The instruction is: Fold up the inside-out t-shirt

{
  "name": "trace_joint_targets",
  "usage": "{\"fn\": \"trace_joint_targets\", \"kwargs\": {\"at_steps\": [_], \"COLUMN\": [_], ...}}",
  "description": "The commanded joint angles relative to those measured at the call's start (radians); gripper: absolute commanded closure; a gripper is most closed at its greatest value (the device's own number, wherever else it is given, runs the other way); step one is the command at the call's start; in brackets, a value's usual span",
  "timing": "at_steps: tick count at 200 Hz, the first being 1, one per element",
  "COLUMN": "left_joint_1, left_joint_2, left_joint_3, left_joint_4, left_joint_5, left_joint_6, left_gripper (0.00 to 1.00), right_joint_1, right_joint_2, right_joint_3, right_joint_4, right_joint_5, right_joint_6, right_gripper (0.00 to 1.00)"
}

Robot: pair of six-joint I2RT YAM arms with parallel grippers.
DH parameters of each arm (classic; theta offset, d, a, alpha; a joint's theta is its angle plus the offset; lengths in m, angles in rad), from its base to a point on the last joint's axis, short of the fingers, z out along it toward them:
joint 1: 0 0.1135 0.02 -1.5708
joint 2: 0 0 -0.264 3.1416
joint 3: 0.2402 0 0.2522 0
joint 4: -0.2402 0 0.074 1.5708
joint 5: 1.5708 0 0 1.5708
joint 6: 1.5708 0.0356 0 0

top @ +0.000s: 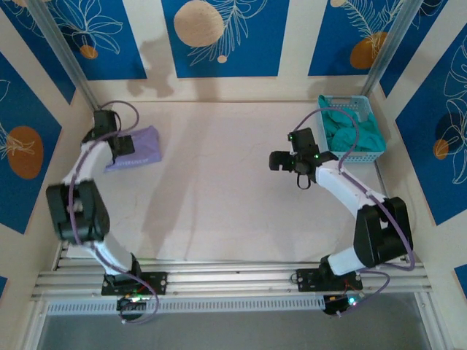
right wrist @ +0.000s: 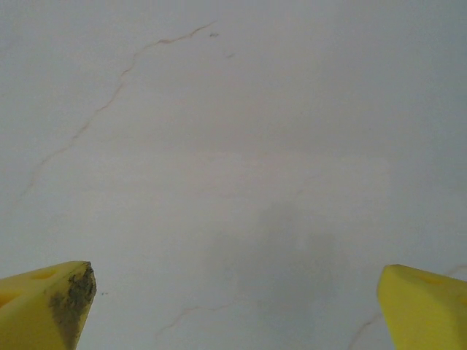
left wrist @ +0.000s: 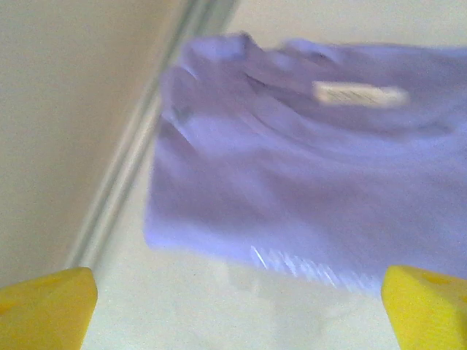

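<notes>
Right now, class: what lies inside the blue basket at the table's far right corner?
A teal-green garment fills the basket. Anything beneath the cloth, and the basket's floor, is covered.

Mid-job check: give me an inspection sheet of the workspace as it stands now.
Surface: pale table, faint hairline marks.
Job's things: lavender t-shirt, folded compact by the left wall, white tag up.
Clutter: teal garment in blue basket, far right corner.
Grippers: left gripper open, t-shirt just ahead; right gripper open over bare table.
Cables: purple cables run along both arms, no snag seen.
Surroundings: blue leaf-pattern wall panels.
</notes>
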Motion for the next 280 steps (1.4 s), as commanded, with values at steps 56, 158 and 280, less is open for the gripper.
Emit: {"fn": "trace_joint_targets", "kwargs": {"at_steps": [56,158,280], "left_joint_1": [-0.075,-0.101,-0.194], "left_joint_2": [-0.605,-0.178,-0.055], "left_joint_3": [-0.816,-0.93,-0.872], "left_joint_4": [0.705,1.393,1.396], "left_joint_5": [0.093,0.196,0.15], "left_joint_6": [-0.111,0.057,0.153], "left_gripper": [0.0,0.0,0.0], "right_joint_1": [-0.033,-0.235,-0.299], "right_joint_2": [-0.182,0.034,0.085], "right_joint_3": [-0.441,-0.63,-0.592], "right_joint_4": [0.693,1.255,1.213], "right_joint_5": [0.292,-0.089,-0.168], "right_joint_6": [-0.294,-0.243,-0.193], "right_gripper": [0.01,0.01,0.01]}}
